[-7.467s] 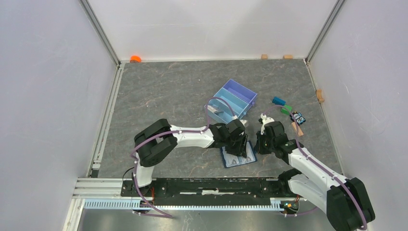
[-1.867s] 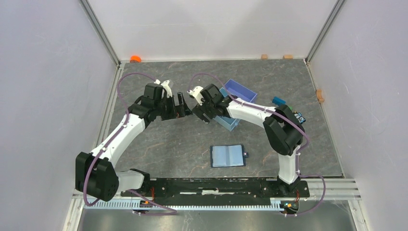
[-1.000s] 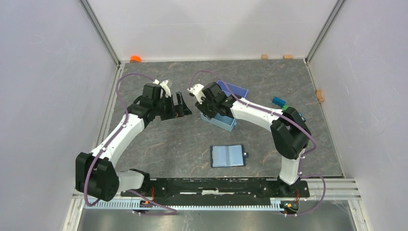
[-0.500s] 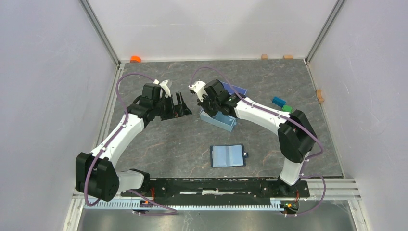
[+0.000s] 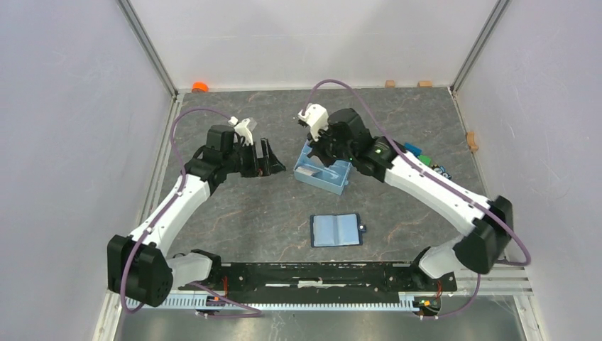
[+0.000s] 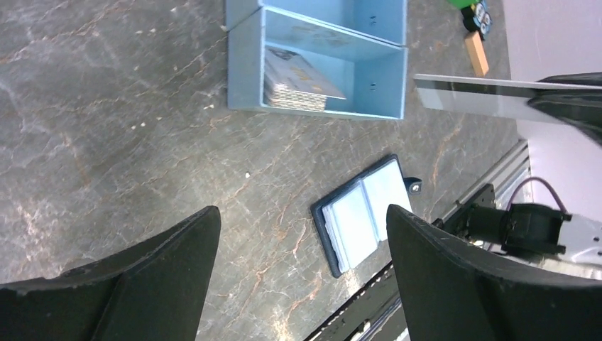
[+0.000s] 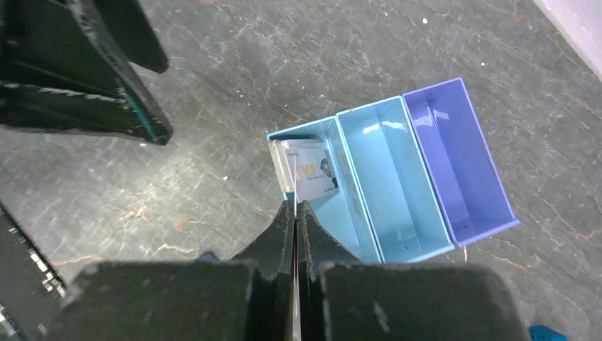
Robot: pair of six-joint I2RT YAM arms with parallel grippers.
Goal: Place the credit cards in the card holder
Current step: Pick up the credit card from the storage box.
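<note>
Nearby, tray [image 5: 321, 182] and blocks [image 5: 413, 150] beyond card holder [image 5: 336, 230]

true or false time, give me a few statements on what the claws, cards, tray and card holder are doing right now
1. The right claw is shut on a card. True.
2. The card holder lies folded shut. False: it lies open and flat on the table, pockets up.
3. The left claw grips a card. False: it is open and holds nothing.
4. A stack of cards sits in an end light-blue compartment of the tray. True.
5. The purple compartment holds cards. False: it is empty.
</note>
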